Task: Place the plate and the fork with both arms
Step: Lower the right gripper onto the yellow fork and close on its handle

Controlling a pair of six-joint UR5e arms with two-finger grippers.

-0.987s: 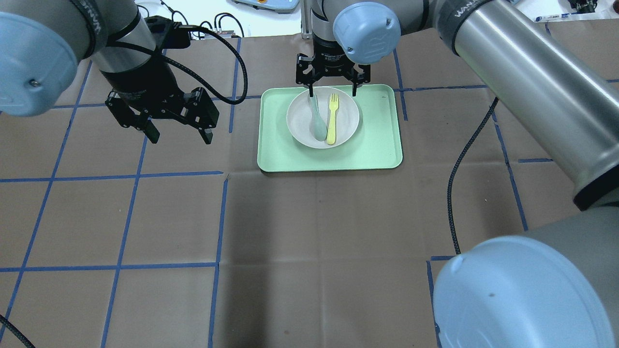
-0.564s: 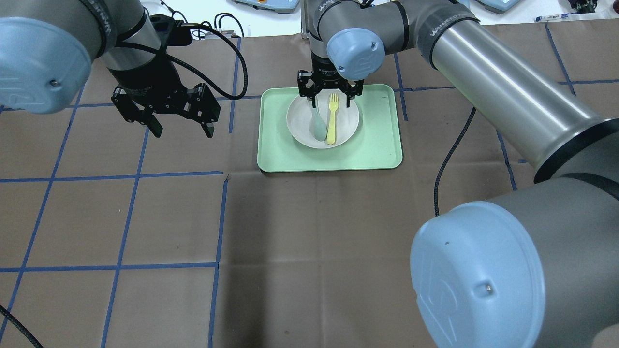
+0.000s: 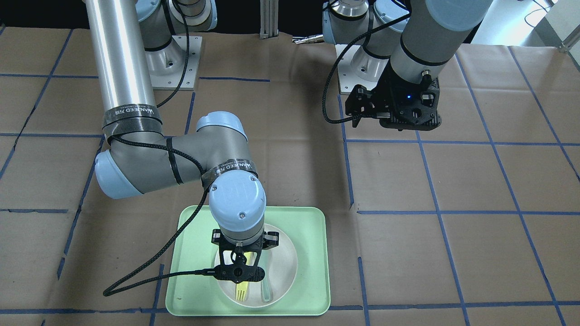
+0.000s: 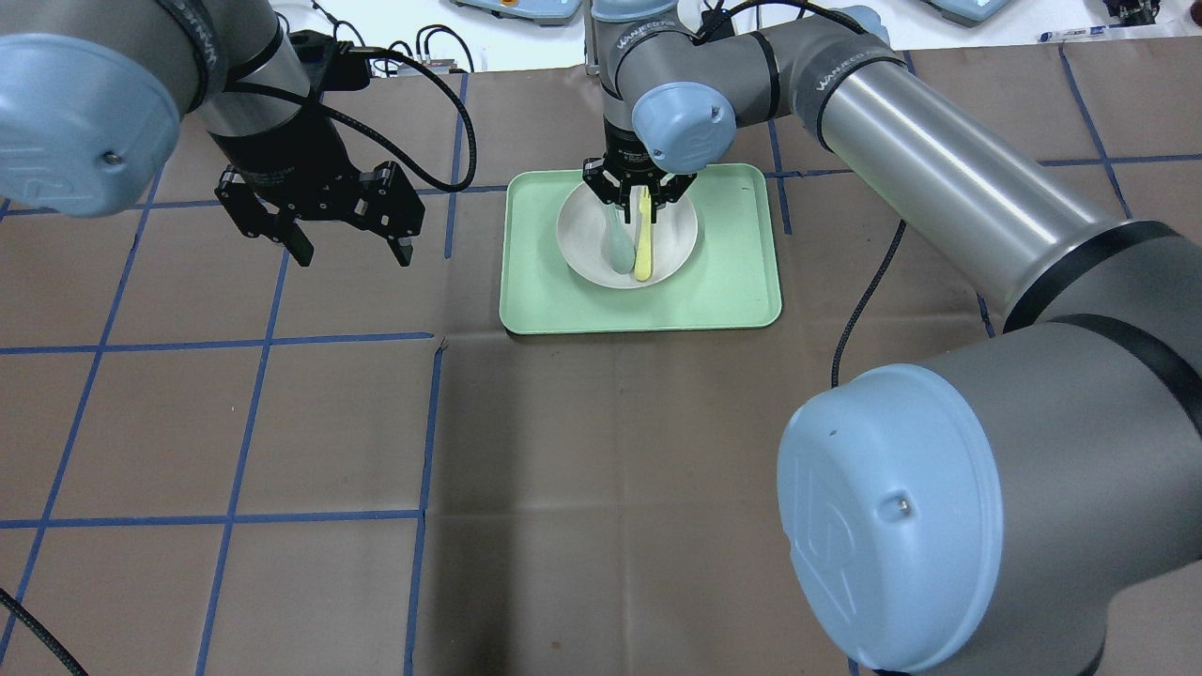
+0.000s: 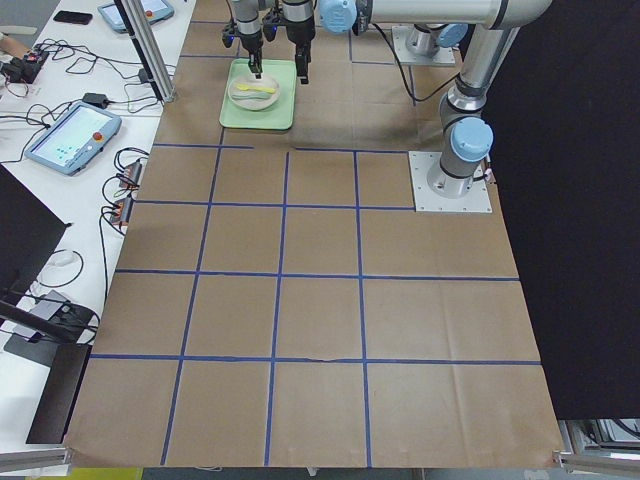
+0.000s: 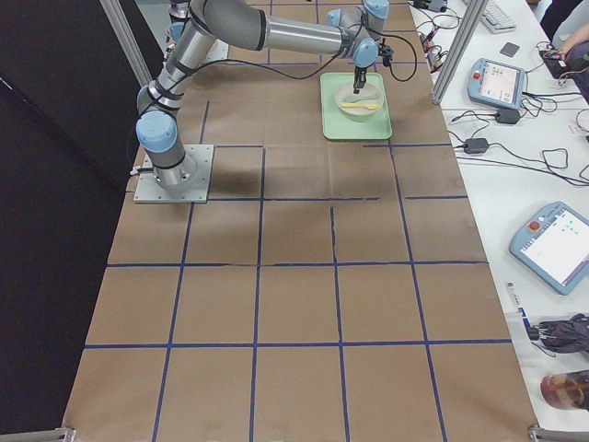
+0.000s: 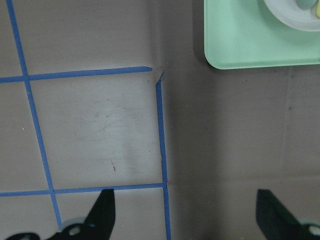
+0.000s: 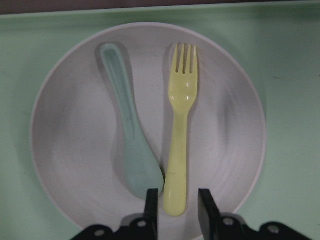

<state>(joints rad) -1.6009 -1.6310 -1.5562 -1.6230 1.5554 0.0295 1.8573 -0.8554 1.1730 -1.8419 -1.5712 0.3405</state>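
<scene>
Right gripper [image 4: 639, 192]: coming down lower over the plate [image 4: 678, 239], jaws narrowing to either side of the fork [image 4: 643, 253] handle.

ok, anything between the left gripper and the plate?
Nothing loose between left gripper and plate: brown table paper, one blue tape line, then the tray's bare strip. Overhead view shows it.

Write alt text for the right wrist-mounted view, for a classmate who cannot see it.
A light-yellow fork and a grey-green spoon lie side by side on a round off-white plate, which sits on a mint-green tray. At the bottom edge, the right end effector straddles the fork's handle end with narrow gaps on both sides.
</scene>
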